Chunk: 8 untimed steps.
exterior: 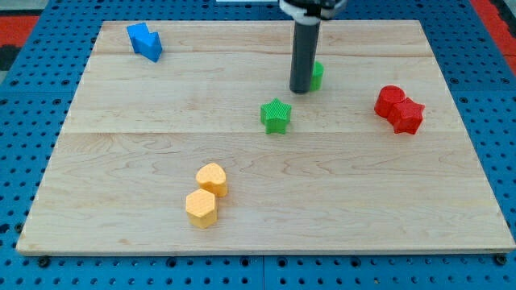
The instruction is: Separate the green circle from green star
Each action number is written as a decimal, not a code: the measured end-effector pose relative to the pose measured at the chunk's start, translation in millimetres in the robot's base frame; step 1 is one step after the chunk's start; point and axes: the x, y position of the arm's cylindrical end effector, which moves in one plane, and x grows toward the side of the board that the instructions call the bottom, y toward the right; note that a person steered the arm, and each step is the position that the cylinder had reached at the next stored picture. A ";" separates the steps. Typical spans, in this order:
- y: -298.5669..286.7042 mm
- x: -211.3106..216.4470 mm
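The green star (pixel 276 115) lies near the middle of the wooden board (pixel 121 161). The green circle (pixel 317 75) lies up and to the right of the star, mostly hidden behind my rod. My tip (pixel 301 90) rests on the board touching the circle's left side, above and to the right of the star. A small gap of bare board separates the star from the circle.
Two blue blocks (pixel 145 41) touch each other at the view's top left. Two red blocks (pixel 398 109) touch at the right. Two yellow-orange blocks (pixel 206 194) touch at the lower middle. The board lies on a blue pegboard.
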 end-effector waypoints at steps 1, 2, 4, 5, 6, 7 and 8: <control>0.0 -22.3; -0.2 -21.5; -1.7 25.9; 39.0 0.5; 34.9 -0.9; 5.9 -1.0; -17.7 -1.0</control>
